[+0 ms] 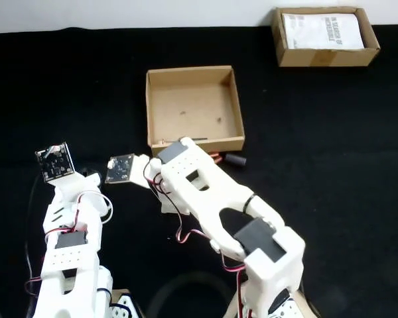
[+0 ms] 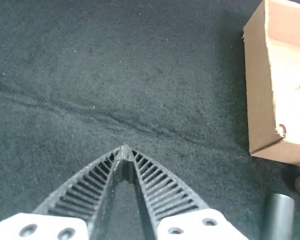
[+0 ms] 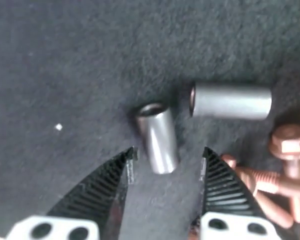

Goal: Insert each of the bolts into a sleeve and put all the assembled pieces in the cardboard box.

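Because the short grey steel sleeve is smooth, rigid and round, it will likely slip or roll if pinched off-centre. The safest hold looks to be across its middle, squarely on the curved wall, and it seems light enough for that. It rests on the black cloth-covered table near the middle, just in front of the near wall of the open brown cardboard box. The right gripper is spread wide, with 1 ribbed black finger on each side of the sleeve and neither touching it. Just beside it lies a 2nd, longer grey sleeve, set crosswise, and next to that a small heap of copper-coloured flanged bolts, at least 2. They look stiff and threaded, probably easier to grip by the shank than the head. The left gripper is pressed together on nothing, over bare cloth toward the table's left edge. The cardboard box already holds an assembled piece. A smaller cardboard box at the far right corner holds a printed sheet of paper.
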### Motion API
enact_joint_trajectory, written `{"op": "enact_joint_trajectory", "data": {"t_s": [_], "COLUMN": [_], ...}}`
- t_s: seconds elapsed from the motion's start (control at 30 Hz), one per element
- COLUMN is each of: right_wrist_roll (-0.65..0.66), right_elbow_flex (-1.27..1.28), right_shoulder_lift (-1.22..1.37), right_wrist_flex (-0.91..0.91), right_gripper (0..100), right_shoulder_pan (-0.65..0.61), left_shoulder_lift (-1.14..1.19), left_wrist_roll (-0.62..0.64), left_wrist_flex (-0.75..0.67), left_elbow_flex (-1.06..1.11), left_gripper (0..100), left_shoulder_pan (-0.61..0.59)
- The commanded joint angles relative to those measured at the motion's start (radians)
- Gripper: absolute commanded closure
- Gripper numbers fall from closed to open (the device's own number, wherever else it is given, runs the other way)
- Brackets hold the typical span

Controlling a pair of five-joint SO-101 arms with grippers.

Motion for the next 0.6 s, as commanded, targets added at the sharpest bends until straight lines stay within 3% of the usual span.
{"op": "enact_joint_trajectory", "data": {"t_s": [0.0, 0.2, 0.4, 0.57], "right_wrist_roll": [0.014, 0.014, 0.008, 0.008], "right_elbow_flex": [-0.01, -0.01, -0.053, -0.131], "right_shoulder_lift": [0.024, 0.101, 0.136, 0.173], "right_wrist_flex": [-0.044, -0.102, -0.125, -0.114], "right_gripper": [81.8, 82.3, 99.5, 99.2], "right_shoulder_pan": [0.018, 0.018, 0.019, 0.042], "left_shoulder_lift": [-0.005, -0.005, -0.005, -0.005], "left_wrist_roll": [-0.008, -0.008, -0.008, -0.008], "left_wrist_flex": [-0.02, -0.02, -0.02, -0.02], "left_elbow_flex": [-0.005, -0.005, -0.005, -0.005], "left_gripper": [98, 98, 98, 98], "left_shoulder_pan": [-0.015, -0.015, -0.015, -0.015]}}
